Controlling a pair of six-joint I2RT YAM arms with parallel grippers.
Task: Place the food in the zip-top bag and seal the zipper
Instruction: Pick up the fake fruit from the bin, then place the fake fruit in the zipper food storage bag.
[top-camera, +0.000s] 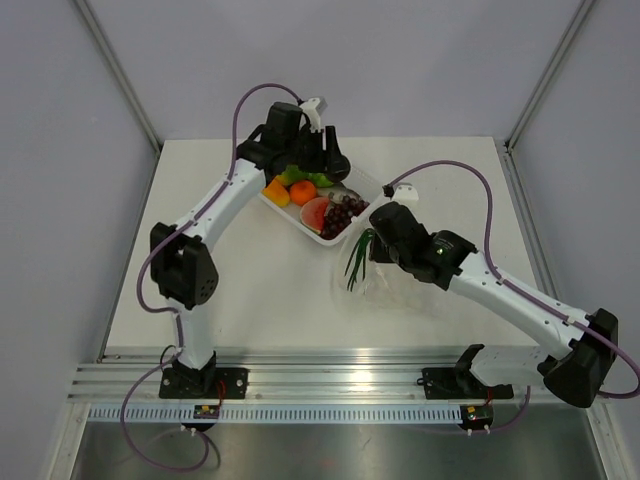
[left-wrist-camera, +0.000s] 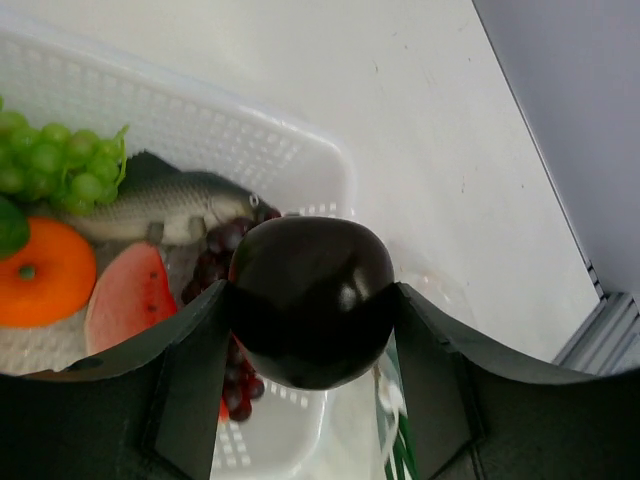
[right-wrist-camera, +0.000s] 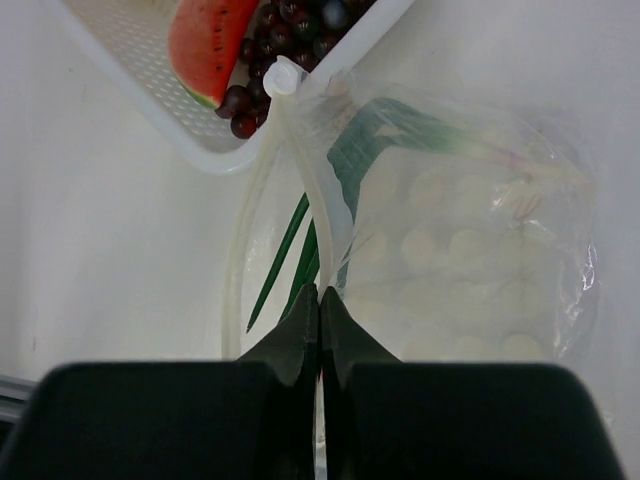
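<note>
My left gripper (left-wrist-camera: 312, 300) is shut on a dark round fruit (left-wrist-camera: 310, 300) and holds it above the far corner of the white tray (left-wrist-camera: 230, 140); in the top view it (top-camera: 322, 152) hangs over the tray's back edge. My right gripper (right-wrist-camera: 320, 292) is shut on the upper edge of the clear zip-top bag (right-wrist-camera: 470, 250), on its zipper strip (right-wrist-camera: 300, 170), holding the mouth open. The green onion (right-wrist-camera: 300, 240) lies inside the bag with its leaves sticking out; it also shows in the top view (top-camera: 358, 256). The tray holds a watermelon slice (right-wrist-camera: 205, 40), dark grapes (right-wrist-camera: 290, 30), an orange (left-wrist-camera: 40, 272) and green grapes (left-wrist-camera: 60, 160).
A toy fish (left-wrist-camera: 170, 205) also lies in the tray. The tray (top-camera: 372, 186) sits at the middle back of the white table (top-camera: 260, 290), its near corner touching the bag's mouth. Grey walls stand left, right and behind.
</note>
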